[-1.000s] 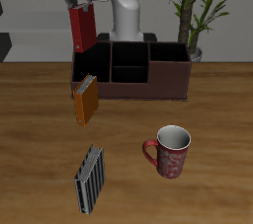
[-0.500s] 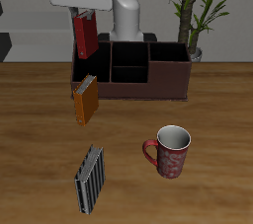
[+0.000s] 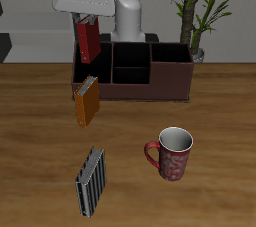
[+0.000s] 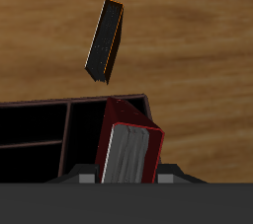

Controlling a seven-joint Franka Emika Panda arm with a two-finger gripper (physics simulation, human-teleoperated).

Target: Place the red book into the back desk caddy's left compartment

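Note:
My gripper [image 3: 86, 19] is shut on the top of the red book [image 3: 88, 41] and holds it nearly upright in the air, above the end section [image 3: 90, 68] of the dark maroon desk caddy [image 3: 150, 91]. The book's lower edge hangs just over that slot's rim. In the wrist view the red book [image 4: 128, 144] shows its grey page edge below my gripper [image 4: 128, 172], beside the caddy's dark compartments [image 4: 40, 134]. The slot's floor is hidden.
An orange-brown book [image 3: 87, 102] stands tilted on the table just in front of the caddy's end; it also shows in the wrist view [image 4: 104, 40]. A black-and-grey striped book [image 3: 91, 181] and a red mug [image 3: 172, 153] sit nearer the front edge. A potted plant [image 3: 198, 11] stands behind the caddy.
The gripper has shifted slightly with the red book, which has moved lower and a little to the right, still nearly upright, over the caddy's end section. Nothing else moved.

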